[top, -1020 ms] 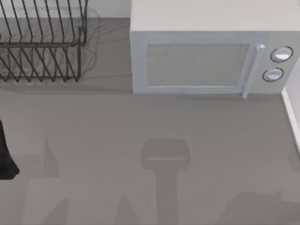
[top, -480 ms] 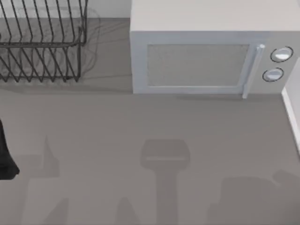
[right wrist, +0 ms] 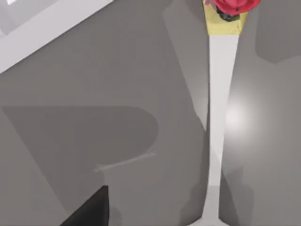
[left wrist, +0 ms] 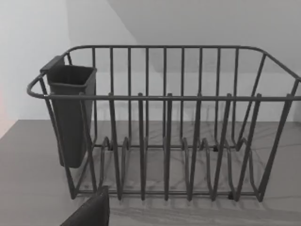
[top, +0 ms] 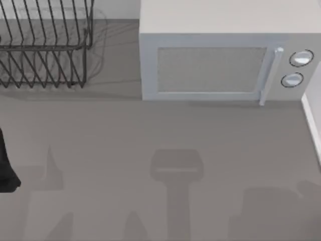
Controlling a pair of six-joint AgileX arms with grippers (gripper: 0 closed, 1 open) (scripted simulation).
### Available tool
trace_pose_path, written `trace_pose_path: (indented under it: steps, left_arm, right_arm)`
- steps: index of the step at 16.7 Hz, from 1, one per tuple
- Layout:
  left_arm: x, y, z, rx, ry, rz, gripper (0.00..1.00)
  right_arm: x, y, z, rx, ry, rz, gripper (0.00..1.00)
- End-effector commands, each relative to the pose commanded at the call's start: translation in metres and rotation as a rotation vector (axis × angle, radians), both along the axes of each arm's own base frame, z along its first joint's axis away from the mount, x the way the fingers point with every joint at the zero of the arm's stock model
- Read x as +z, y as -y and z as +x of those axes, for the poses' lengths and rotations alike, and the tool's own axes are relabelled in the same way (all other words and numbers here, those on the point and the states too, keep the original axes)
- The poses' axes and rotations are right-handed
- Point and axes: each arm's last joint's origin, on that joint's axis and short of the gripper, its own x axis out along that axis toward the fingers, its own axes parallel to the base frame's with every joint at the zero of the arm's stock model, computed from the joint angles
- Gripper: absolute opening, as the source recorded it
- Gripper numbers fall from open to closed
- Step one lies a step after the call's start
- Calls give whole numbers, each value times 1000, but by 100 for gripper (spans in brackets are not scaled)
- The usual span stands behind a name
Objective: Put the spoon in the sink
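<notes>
The spoon lies flat on the grey counter in the right wrist view. It has a long pale handle, and one end carries a yellow and red piece. A dark part of my right gripper hovers above the counter to one side of the handle, not touching it. The sink is partly in view. My left arm stays parked at the table's left edge. A dark part of my left gripper faces the dish rack.
A black wire dish rack with a dark utensil cup stands at the back left. A white microwave stands at the back, right of centre. A white edge runs along the right side.
The shadow at the counter's front right has grown and crept up and leftward in the top view. The left arm, rack and microwave have not moved.
</notes>
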Motion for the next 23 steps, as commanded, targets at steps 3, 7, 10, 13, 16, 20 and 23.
trace_pose_path:
  steps: [3, 7, 10, 13, 16, 20, 23]
  left_arm:
    - [0, 0, 0, 0, 0, 0, 100]
    - [0, 0, 0, 0, 0, 0, 100]
    - [0, 0, 0, 0, 0, 0, 100]
    - [0, 0, 0, 0, 0, 0, 100]
    - [0, 0, 0, 0, 0, 0, 100]
    - [0, 0, 0, 0, 0, 0, 100]
    - [0, 0, 0, 0, 0, 0, 100]
  right_arm:
    - [-28, 1, 4, -2, 3, -1, 100]
    - [-71, 2, 4, -1, 15, -4, 100]
    - [-89, 1, 0, -1, 5, -1, 100]
    - [-90, 1, -1, -1, 4, -1, 100]
    - [-90, 1, -1, -1, 4, -1, 85]
    - [-90, 1, -1, -1, 4, -1, 55]
    - [-90, 1, -1, -1, 4, -1, 32]
